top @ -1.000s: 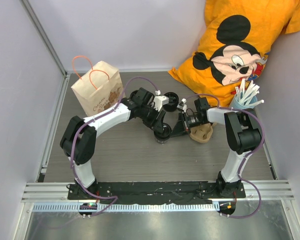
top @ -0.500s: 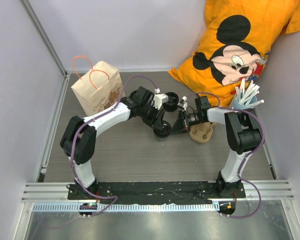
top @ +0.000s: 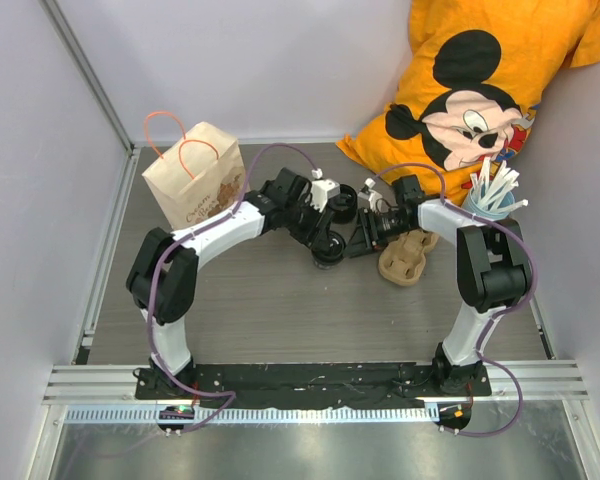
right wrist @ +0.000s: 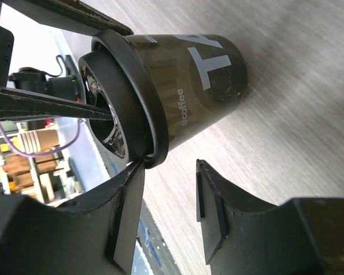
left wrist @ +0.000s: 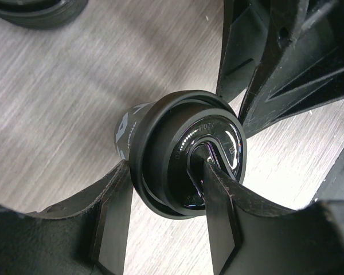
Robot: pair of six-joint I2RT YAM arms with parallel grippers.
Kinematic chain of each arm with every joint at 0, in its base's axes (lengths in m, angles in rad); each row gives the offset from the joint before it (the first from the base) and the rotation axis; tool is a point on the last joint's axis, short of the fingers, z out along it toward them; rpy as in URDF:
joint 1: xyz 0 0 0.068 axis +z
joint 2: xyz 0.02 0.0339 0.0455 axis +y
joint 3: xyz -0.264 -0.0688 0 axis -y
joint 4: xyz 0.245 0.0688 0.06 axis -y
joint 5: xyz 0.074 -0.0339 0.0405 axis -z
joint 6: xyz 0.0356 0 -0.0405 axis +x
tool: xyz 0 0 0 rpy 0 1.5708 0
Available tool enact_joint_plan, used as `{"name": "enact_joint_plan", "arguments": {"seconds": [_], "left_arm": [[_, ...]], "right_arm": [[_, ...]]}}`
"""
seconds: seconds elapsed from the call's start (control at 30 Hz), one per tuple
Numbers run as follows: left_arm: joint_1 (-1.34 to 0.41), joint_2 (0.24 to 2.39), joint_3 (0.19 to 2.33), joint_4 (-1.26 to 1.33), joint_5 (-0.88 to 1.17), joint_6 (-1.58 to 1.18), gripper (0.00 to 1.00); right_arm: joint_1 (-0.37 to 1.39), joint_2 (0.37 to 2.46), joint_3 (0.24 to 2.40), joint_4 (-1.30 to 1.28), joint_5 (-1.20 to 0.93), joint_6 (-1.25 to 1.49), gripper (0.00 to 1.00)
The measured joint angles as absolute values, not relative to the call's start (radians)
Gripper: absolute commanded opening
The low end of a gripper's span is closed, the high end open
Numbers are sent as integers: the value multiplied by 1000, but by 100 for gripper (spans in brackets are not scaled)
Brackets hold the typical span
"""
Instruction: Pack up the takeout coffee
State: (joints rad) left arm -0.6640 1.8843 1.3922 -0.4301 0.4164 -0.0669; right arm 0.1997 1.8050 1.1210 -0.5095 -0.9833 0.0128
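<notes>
Black takeout coffee [left wrist: 139, 133] upright, lid [left wrist: 163, 143] up, long axis vertical.

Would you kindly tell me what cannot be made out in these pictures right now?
- Top view: takeout coffee mostly hidden under the left pincer.
- Left wrist view: black round thing cut off by the top edge; unidentifiable.
- Right wrist view: large white lettering wraps round the cup, only partly readable.
- All views: the contents, sealed under the lid.

Left tool [left wrist: 166, 167] seemingly clamped, right tool [right wrist: 169, 169] parted
</notes>
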Motion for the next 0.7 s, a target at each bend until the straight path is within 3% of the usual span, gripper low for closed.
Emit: {"name": "enact_joint_plan", "arguments": {"seconds": [0.27,0.7], "left_arm": [[-643,1913,1420,-430,447,-67,0],[-622,1954,1462,-448,522,-62,0]], "right_arm": [[198,1830,1174,-545,-977,-7,44],[193,1841,1296,-535,-988,-3,50]]}}
